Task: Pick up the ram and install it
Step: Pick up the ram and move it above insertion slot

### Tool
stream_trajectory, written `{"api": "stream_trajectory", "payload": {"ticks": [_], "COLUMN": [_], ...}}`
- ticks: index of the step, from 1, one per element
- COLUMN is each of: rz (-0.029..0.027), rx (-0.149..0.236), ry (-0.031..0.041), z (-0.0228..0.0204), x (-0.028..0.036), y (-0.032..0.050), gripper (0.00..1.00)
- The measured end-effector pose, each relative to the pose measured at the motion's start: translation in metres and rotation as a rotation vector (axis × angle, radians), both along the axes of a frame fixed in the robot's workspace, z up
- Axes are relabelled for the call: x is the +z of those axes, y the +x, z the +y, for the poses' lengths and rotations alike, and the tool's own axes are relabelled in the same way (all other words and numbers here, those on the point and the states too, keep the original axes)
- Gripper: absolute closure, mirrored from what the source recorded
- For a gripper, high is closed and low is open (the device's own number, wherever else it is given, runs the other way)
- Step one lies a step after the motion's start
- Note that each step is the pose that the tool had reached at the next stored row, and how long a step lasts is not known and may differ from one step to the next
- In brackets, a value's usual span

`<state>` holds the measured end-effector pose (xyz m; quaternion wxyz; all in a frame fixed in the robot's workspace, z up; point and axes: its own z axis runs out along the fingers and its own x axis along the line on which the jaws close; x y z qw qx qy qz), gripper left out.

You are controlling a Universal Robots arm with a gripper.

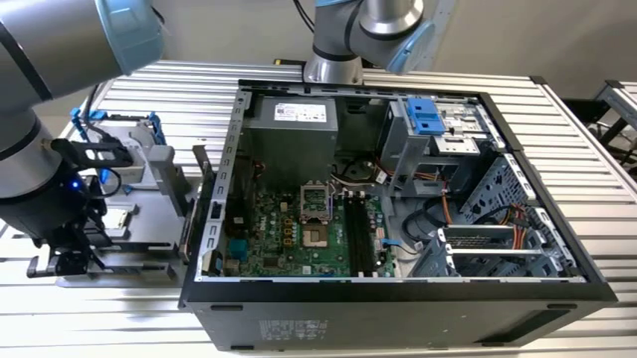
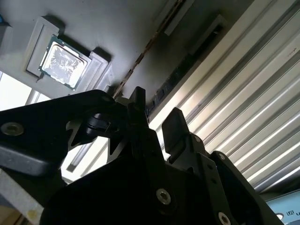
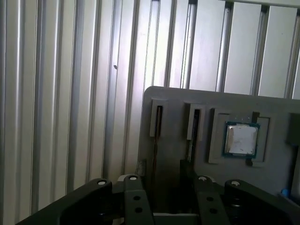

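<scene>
The fingers (image 3: 135,201) stand spread apart with a clear gap between them, gripping nothing, low over a grey tray (image 3: 178,101) that lies on the ribbed metal table (image 3: 70,93). The ram (image 3: 154,140) stands on edge in a narrow slot of that tray, and in the first wrist view its thin edge runs down into the gap, nearer one finger than the other; whether it touches either cannot be told. In the second wrist view the same edge (image 2: 145,47) shows as a thin brownish line leading towards the fingers (image 2: 140,122). A second slot (image 3: 194,126) sits just beside the ram's, and what it holds cannot be told. Further along the tray the processor (image 3: 241,139) lies flat in a square recess. In the exterior view the arm (image 1: 40,112) reaches down at the exterior view's left, beside the open case (image 1: 398,298), which lies on its side on the table. Inside it the green motherboard (image 1: 289,239) faces up, well apart from the tray.
</scene>
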<state>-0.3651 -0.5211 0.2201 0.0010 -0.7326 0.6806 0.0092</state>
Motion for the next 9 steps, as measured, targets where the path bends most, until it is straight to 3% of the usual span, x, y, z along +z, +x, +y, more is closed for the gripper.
{"api": "stream_trajectory", "payload": {"ticks": [9], "rz": [0.0049], "rx": [0.0], "ry": [-0.0001], "z": [0.0], "x": [-0.0127], "y": [-0.001], "gripper": [0.0]}}
